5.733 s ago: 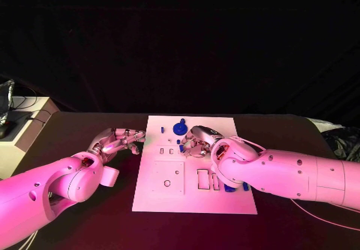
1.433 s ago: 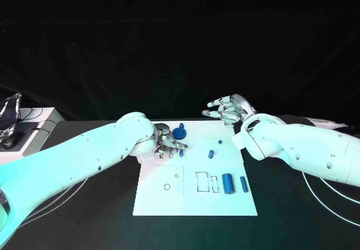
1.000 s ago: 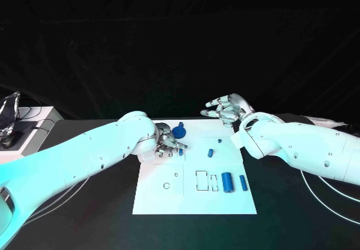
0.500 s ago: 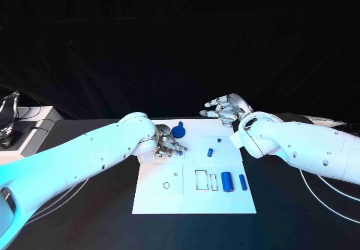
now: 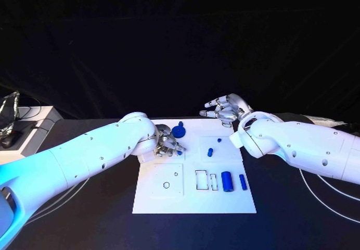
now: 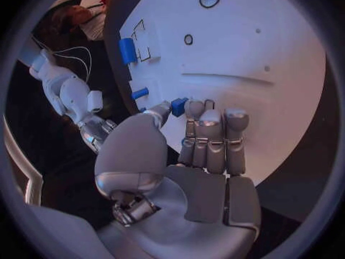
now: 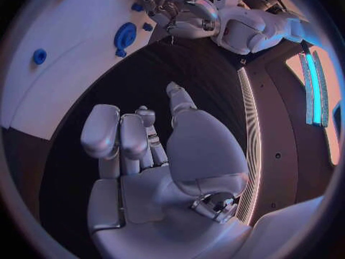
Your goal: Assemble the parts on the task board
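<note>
The white task board (image 5: 193,200) lies mid-table. My left hand (image 5: 166,143) rests on its far left part, with a small blue peg (image 5: 180,151) at its fingertips. In the left wrist view the thumb and a finger pinch that peg (image 6: 178,106) against the board (image 6: 244,46). A round blue part (image 5: 178,130) sits just beyond the hand. A short blue peg (image 5: 210,152) lies mid-board, and two blue cylinders (image 5: 227,182) lie near the right edge. My right hand (image 5: 223,110) hovers over the board's far right corner, fingers apart, holding nothing.
A pale box (image 5: 30,122) stands at the table's left edge. White cables (image 5: 315,182) trail over the black table on the right. The right wrist view shows the round blue part (image 7: 124,36) and my left hand (image 7: 176,8) beyond it.
Since the earliest frame my right hand has lifted off the board to its far right corner, and my left hand has moved from the table onto the board. Over the last second both barely moved.
</note>
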Robot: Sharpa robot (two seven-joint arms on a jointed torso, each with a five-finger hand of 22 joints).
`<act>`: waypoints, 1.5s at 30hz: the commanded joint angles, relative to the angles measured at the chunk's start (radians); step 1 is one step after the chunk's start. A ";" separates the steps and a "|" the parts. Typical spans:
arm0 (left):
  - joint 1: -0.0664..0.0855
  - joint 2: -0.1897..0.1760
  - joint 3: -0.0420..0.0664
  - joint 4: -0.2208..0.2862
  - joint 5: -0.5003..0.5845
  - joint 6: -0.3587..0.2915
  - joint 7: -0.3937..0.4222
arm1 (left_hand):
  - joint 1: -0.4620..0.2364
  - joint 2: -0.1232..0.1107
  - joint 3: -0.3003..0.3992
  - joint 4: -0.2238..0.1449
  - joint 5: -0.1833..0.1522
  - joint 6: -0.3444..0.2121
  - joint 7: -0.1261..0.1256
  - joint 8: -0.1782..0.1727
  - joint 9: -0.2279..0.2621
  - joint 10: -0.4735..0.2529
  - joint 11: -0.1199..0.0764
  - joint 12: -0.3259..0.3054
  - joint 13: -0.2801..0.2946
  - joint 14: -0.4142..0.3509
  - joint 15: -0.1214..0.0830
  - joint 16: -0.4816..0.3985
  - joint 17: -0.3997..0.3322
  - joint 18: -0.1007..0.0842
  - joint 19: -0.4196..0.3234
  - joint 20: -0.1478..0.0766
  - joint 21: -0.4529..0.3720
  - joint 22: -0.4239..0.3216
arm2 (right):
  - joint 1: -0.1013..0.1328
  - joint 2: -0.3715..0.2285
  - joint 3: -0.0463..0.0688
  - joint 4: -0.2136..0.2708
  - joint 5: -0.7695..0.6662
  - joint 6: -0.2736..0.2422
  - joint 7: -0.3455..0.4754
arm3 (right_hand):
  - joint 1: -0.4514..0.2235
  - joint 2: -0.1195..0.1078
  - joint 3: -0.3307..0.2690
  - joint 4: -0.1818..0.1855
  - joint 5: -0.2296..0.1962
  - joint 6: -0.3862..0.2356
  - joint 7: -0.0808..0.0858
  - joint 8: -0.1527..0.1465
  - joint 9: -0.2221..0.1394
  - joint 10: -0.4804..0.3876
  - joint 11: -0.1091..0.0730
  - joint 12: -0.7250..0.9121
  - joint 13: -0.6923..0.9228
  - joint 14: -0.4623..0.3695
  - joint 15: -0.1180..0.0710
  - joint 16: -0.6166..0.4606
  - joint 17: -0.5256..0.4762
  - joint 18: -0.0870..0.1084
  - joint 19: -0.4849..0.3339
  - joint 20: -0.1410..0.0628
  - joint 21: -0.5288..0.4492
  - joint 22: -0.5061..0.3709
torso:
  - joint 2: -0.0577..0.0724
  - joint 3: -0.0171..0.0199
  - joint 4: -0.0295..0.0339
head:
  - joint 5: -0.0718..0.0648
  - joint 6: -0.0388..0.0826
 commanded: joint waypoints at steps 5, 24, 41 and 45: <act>-0.004 -0.001 -0.003 -0.002 0.060 0.011 0.017 | 0.058 0.044 0.120 -0.112 -0.002 -0.013 0.005 -0.037 -0.030 -0.021 0.001 -0.024 -0.018 -0.025 0.002 -0.012 -0.015 -0.001 -0.026 -0.001 -0.023 -0.015 | 0.000 0.002 0.000 -0.004 -0.012 0.027 -0.004 | -0.008 0.003 -0.002 0.003 0.004 -0.007 0.004 0.005 0.000 -0.005 0.001 -0.006 -0.003 -0.003 0.002 -0.005 -0.003 0.017 0.045 0.003 -0.005 0.129 | 0.000 0.0004 0.0005 | 0.003 0.000; -0.005 -0.034 -0.002 0.032 0.077 -0.046 0.019 | -0.021 0.016 0.328 -0.269 0.189 -0.001 -0.009 0.000 0.006 0.020 -0.015 -0.041 -0.052 0.000 -0.009 0.016 0.013 0.000 -0.006 -0.006 -0.016 0.026 | -0.003 0.004 0.000 -0.010 -0.016 0.044 -0.010 | -0.011 0.002 -0.004 0.004 0.003 -0.006 0.004 0.005 0.001 -0.007 0.001 -0.007 -0.004 -0.003 0.002 -0.007 -0.006 0.017 0.044 0.003 -0.009 0.129 | -0.001 0.0001 0.0011 | 0.008 0.007; -0.008 -0.150 0.002 0.152 0.090 -0.163 0.033 | -0.091 -0.020 0.334 -0.322 0.360 0.142 -0.046 -0.117 0.119 0.141 -0.052 -0.113 -0.015 0.081 -0.043 0.013 0.130 -0.028 0.077 -0.055 0.015 0.107 | -0.006 -0.004 0.000 -0.013 -0.015 0.050 -0.004 | -0.012 0.001 -0.004 0.005 0.003 -0.005 0.004 0.005 0.001 -0.007 0.001 -0.007 -0.005 -0.003 0.002 -0.009 -0.007 0.017 0.044 0.003 -0.011 0.129 | -0.002 -0.0002 0.0039 | 0.010 0.003; -0.011 -0.159 0.003 0.165 0.068 -0.185 0.034 | -0.093 -0.023 0.336 -0.323 0.374 0.153 -0.048 -0.132 0.142 0.149 -0.053 -0.121 -0.001 0.083 -0.044 0.008 0.134 -0.028 0.086 -0.054 0.017 0.122 | -0.007 -0.004 -0.001 -0.013 -0.015 0.050 -0.004 | -0.013 0.001 -0.004 0.005 0.004 -0.003 0.003 0.006 0.001 -0.007 0.000 -0.007 -0.005 -0.003 0.002 -0.009 -0.008 0.017 0.045 0.003 -0.011 0.129 | -0.002 0.0004 0.0034 | 0.013 0.002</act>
